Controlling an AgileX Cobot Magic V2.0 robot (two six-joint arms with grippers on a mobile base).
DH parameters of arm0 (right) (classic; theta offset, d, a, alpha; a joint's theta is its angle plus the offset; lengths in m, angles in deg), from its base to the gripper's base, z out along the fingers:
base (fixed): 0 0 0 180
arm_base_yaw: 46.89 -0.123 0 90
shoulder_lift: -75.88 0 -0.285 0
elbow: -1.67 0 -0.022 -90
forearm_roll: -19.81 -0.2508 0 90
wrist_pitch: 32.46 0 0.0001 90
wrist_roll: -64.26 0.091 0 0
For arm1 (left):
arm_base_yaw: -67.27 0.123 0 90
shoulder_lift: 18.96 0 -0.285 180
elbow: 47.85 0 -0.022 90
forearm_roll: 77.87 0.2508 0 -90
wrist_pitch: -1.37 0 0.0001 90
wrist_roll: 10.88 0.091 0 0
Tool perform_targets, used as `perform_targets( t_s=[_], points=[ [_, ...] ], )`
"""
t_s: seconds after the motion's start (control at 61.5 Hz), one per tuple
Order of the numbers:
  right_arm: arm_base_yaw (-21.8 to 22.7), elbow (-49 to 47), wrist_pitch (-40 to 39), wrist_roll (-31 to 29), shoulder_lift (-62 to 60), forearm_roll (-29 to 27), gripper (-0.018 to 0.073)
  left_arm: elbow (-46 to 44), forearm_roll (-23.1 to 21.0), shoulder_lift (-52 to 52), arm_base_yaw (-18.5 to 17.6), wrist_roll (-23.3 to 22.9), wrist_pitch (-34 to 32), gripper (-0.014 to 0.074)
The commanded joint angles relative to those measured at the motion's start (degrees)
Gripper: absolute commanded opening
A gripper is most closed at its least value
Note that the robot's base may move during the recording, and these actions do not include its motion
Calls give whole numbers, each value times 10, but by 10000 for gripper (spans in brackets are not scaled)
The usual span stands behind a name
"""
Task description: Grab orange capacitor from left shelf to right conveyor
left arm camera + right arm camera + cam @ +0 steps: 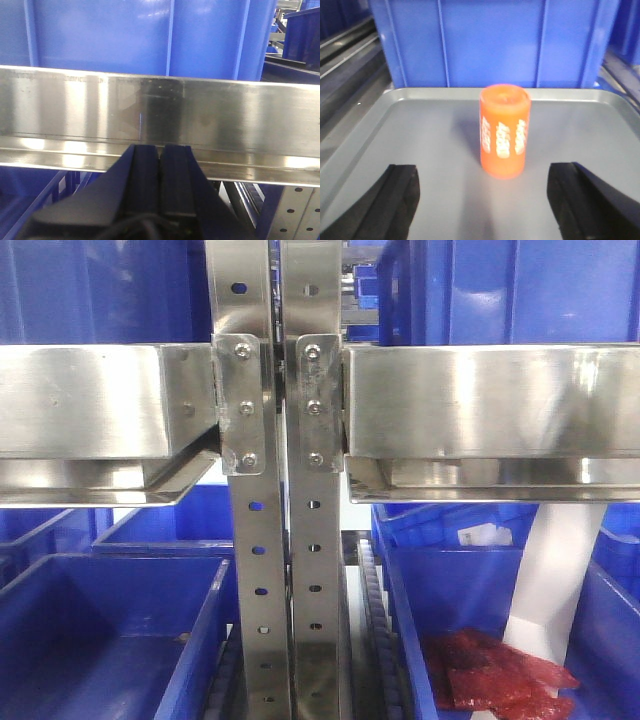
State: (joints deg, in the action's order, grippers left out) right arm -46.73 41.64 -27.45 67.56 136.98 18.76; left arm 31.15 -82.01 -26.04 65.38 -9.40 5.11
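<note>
Holds the left gripper (160, 150) at bottom centre, jaws pressed together on nothing, aimed at a beam (225, 115) of the left shelf (295, 210) beneath a blue bin (125, 35). Spreads the right gripper (484, 172) wide, black fingers (400, 200) at lower left and lower right, flanking without touching the orange capacitor (504, 131), upright mid-frame on a grey tray (420, 130) before a second blue bin (490, 40).

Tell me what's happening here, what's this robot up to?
The right gripper faces the orange capacitor, which stands upright on a grey tray. Its jaws are open to either side and not touching it. The left gripper is shut and empty, facing a steel beam of the left shelf. Nothing is picked up yet, and no conveyor is in view.
</note>
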Motion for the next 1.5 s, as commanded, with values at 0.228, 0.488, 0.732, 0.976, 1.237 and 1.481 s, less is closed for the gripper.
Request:
perform_targets(
  t_s=[0.228,0.488,0.732,0.976,1.237,1.481],
  points=[
    [46,-90,-101,1,94,-1,622,-3,-1,7,1,-1,-51,-127],
    [45,-92,-147,7,137,-1,622,-3,-1,7,1,-1,-51,-127],
    [33,-90,-200,7,175,16,622,-3,-1,7,1,-1,-51,-127],
    [35,-89,-255,7,226,23,622,-3,-1,7,1,-1,-51,-127],
    [36,-89,-290,7,274,38,622,-3,-1,7,1,-1,-51,-127],
    [36,-89,-300,7,302,56,612,-3,-1,7,1,-1,-51,-127]
  ],
)
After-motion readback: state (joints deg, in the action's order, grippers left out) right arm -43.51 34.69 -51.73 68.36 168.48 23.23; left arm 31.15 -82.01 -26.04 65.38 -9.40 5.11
